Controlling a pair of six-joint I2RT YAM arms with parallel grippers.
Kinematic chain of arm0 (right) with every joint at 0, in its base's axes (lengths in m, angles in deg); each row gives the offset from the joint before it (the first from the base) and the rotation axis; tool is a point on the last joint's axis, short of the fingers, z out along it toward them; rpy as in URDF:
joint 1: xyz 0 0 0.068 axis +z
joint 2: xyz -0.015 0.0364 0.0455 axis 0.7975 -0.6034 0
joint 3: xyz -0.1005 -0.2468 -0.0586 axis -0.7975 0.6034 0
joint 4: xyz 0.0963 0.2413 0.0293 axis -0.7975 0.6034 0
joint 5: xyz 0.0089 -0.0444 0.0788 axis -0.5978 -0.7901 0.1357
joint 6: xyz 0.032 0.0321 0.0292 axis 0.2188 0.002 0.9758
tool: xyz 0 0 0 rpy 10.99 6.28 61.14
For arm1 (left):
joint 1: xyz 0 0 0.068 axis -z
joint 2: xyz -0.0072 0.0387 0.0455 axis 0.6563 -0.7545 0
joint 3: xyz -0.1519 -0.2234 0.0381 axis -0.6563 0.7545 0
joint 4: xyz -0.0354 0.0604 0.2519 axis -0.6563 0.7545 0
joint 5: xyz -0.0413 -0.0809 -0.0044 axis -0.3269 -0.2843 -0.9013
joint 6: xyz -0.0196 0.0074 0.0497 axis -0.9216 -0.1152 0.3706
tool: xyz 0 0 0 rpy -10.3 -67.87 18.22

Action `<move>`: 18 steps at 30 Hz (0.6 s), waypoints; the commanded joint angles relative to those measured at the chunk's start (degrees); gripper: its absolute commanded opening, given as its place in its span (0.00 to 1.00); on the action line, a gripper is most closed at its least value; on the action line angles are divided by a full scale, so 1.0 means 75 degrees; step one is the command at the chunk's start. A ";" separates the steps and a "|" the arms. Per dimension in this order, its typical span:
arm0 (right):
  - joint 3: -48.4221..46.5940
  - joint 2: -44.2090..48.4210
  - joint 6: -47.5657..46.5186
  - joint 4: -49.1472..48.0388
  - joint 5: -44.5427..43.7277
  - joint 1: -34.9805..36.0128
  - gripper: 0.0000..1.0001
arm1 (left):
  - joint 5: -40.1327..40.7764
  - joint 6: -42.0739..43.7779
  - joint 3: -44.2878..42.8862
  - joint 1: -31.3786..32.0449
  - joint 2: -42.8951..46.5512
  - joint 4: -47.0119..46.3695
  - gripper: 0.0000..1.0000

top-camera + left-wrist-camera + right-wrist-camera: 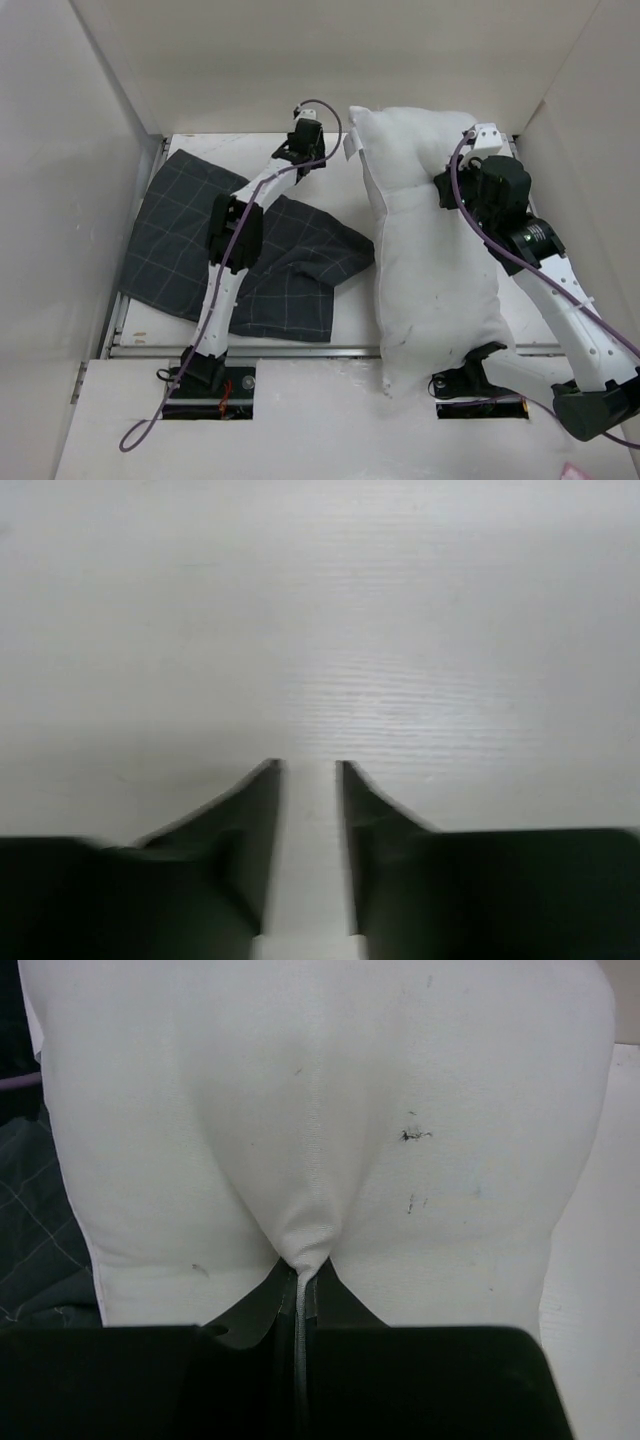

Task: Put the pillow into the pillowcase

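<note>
The white pillow (420, 250) is held up lengthwise over the right half of the table, its near end over the front ledge. My right gripper (452, 188) is shut on a pinch of the pillow's fabric near its far right side; in the right wrist view the pillow (300, 1110) bunches into the closed fingers (345, 1300). The dark grid-lined pillowcase (190, 250) lies limp and crumpled on the left, partly under my left arm; a bit shows in the right wrist view (30, 1240). My left gripper (305, 128) is open and empty at the far edge, facing bare white surface (308, 770).
White walls enclose the table on the left (60, 200), back (330, 60) and right (590, 130). A raised front ledge (330, 400) runs along the near side with both arm bases set into it. A purple cable (330, 115) loops by the left wrist.
</note>
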 commanded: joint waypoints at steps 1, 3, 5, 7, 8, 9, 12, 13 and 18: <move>-0.0004 0.0264 0.0155 -0.0373 -0.0423 0.0002 0.00 | -0.0750 0.0476 0.0208 0.0037 0.0958 0.0529 0.48; 0.0077 0.0264 0.0155 -0.0373 -0.0423 0.0002 0.00 | -0.1274 0.0628 0.1777 0.0106 0.2090 0.0273 0.79; 0.0148 0.0264 0.0155 -0.0467 -0.0423 0.0002 0.00 | -0.1616 0.0629 0.3215 0.0107 0.2809 0.0096 0.93; 0.0229 0.0264 0.0155 -0.0537 -0.0341 0.0002 0.00 | -0.1724 0.0548 0.3843 0.0282 0.3467 0.0095 1.00; 0.0230 0.0194 0.0155 -0.0619 -0.0341 0.0002 0.00 | -0.1724 0.0466 0.4066 0.0376 0.3562 0.0095 1.00; 0.0230 0.0193 0.0155 -0.0689 -0.0341 0.0002 0.00 | -0.1480 0.0465 0.4416 0.0585 0.3632 0.0188 1.00; 0.0312 0.0042 0.0155 -0.0772 -0.0412 0.0002 0.00 | -0.1057 0.0208 0.4630 0.0915 0.3540 0.0505 1.00; 0.0312 0.0041 0.0155 -0.0772 -0.0412 0.0002 0.00 | -0.0870 0.0207 0.4630 0.1066 0.3458 0.0575 1.00; 0.0312 -0.0111 0.0155 -0.0842 -0.0271 0.0002 0.00 | -0.0552 0.0032 0.4712 0.1068 0.3095 0.0646 0.99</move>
